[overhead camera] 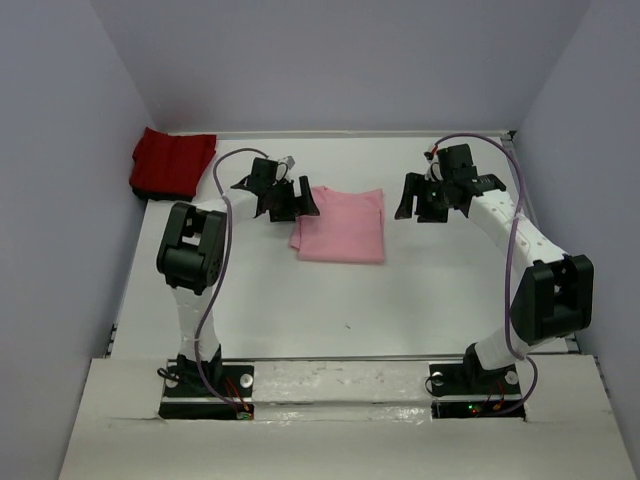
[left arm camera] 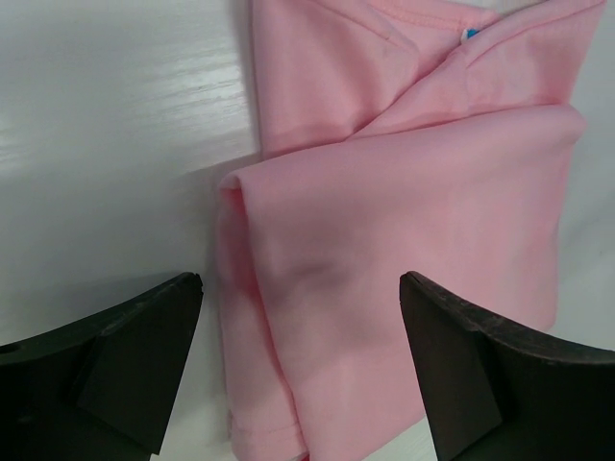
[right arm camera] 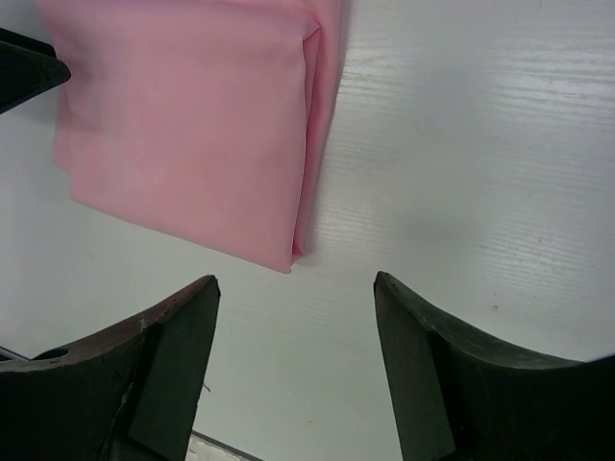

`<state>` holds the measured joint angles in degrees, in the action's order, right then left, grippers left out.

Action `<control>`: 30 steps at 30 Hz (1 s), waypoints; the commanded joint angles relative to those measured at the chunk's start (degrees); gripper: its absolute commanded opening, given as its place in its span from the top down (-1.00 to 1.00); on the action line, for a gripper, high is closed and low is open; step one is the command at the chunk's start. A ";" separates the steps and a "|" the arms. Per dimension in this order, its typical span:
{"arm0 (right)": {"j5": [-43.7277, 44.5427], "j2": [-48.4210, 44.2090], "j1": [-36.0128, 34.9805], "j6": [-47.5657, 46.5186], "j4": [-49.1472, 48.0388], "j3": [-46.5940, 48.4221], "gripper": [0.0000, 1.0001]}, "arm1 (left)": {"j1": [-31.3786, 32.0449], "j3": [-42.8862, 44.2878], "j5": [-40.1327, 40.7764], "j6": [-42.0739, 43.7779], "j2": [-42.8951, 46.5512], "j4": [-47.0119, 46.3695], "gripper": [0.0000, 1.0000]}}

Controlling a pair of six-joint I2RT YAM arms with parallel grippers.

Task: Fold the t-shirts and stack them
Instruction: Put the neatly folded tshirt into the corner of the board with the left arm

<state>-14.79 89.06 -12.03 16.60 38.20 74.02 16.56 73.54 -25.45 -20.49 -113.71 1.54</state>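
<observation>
Left gripper and right gripper extended far, angled down, jaws wide, empty, flanking one folded pink shirt; one red shirt far-left.

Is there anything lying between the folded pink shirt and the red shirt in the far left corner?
Nothing loose shows between them. Only the left jaws, open, hang at the pink shirt's left edge, on the side toward the red shirt. Beyond them only bare table is visible.

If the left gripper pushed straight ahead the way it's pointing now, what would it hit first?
Probably the folded pink t-shirt, which lies dead ahead, framed by the open jaws of the left gripper. The gap to it is unclear.
</observation>
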 commanded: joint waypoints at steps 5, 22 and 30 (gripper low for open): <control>0.20 -1.69 0.25 -1.04 -0.05 -0.19 -0.43 | 5.59 3.89 -2.93 -0.95 -5.20 0.30 -0.98; -0.68 -1.17 0.25 -1.31 0.04 -0.10 -0.43 | 8.67 4.42 -4.25 -2.01 -8.28 0.39 -0.61; -0.68 -0.99 0.25 -1.57 -0.05 0.07 -0.43 | 8.76 5.91 -5.40 -1.75 -11.09 1.71 -0.22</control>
<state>-15.22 89.06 -12.03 16.19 38.57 74.02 24.45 79.37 -30.76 -23.16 -121.36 -2.24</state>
